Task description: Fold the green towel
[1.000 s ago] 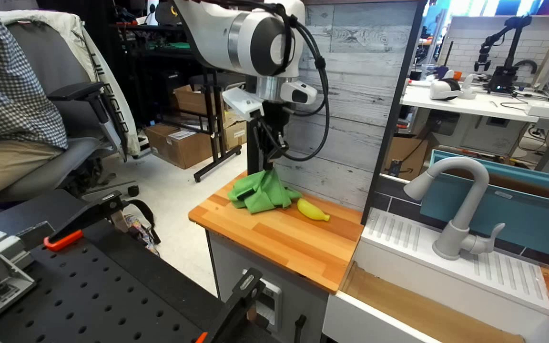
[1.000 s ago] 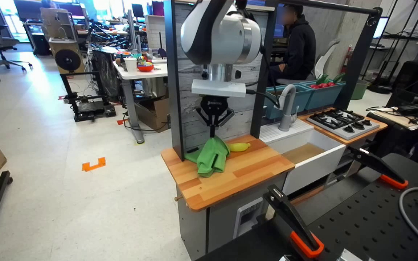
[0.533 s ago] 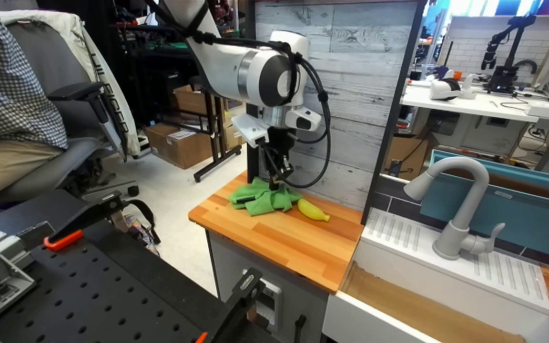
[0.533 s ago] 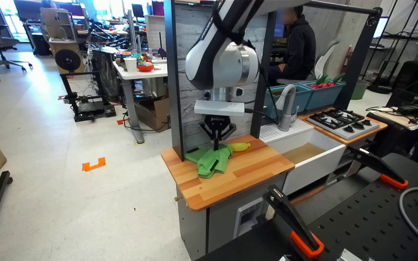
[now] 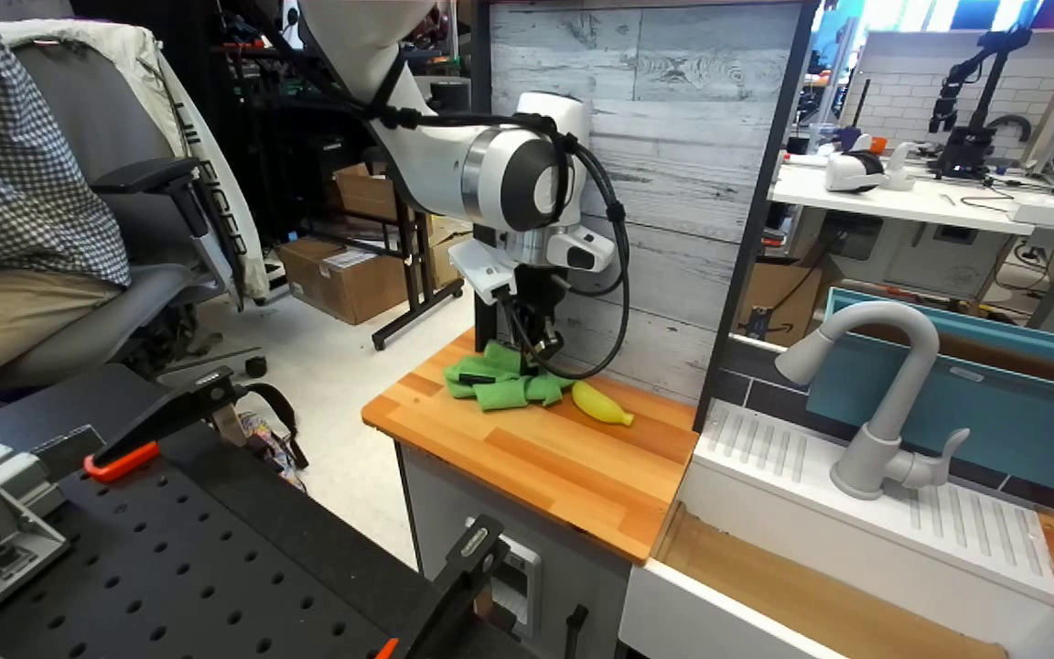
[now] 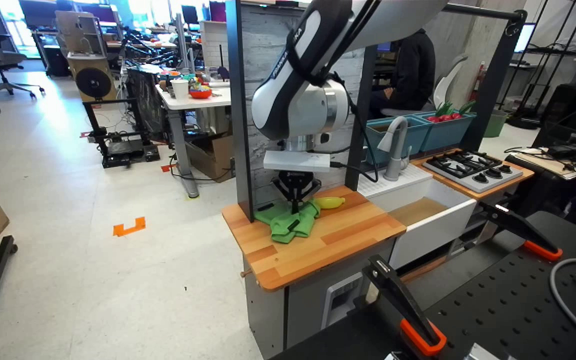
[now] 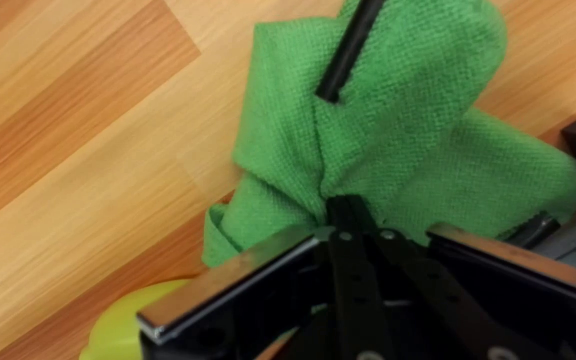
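The green towel (image 5: 501, 395) lies crumpled in a low heap on the wooden counter (image 5: 564, 476). It also shows in an exterior view (image 6: 283, 231) and fills the middle of the wrist view (image 7: 408, 110). My gripper (image 7: 346, 202) points down into the towel's folds, with its fingertips pressed together. It is shut on the towel; the pinched cloth between the tips is hidden. In both exterior views the gripper (image 5: 529, 366) (image 6: 295, 209) is low over the heap's middle. A thin black strip (image 7: 350, 50) lies on the towel.
A yellow toy banana (image 5: 598, 403) lies beside the towel, also close by the gripper in the wrist view (image 7: 123, 320). A grey wood-plank wall (image 5: 646, 201) stands behind the counter. A white sink (image 6: 428, 220) with a grey faucet (image 6: 396, 150) adjoins the counter.
The gripper has moved down to the counter, bringing the raised peak of the towel down with it. The towel has gone from a tented shape to a flat, crumpled heap. The gripper stays shut.
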